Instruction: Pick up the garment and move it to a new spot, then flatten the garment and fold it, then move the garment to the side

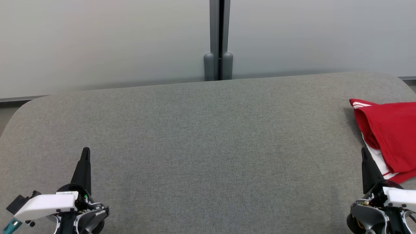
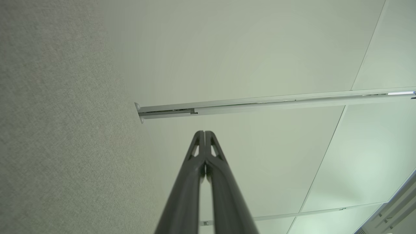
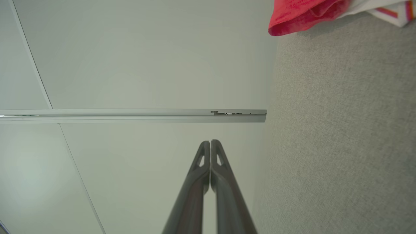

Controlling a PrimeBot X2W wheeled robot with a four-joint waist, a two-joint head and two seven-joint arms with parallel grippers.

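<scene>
The garment [image 1: 391, 136] is red with white striped trim and lies folded at the right edge of the grey fabric table [image 1: 208, 146]. In the right wrist view a corner of the garment [image 3: 302, 14] shows at the top. My right gripper [image 1: 364, 151] is shut and empty at the lower right, its tip just left of the garment's near edge. At the lower left my left gripper [image 1: 85, 151] is shut with nothing in it, far from the garment. Both wrist views show closed tips, the left gripper [image 2: 204, 133] and the right gripper [image 3: 210, 142].
A pale wall with a grey vertical post [image 1: 218, 39] stands behind the table's far edge. The table's corners are rounded, and its grey fabric spreads wide between the two grippers.
</scene>
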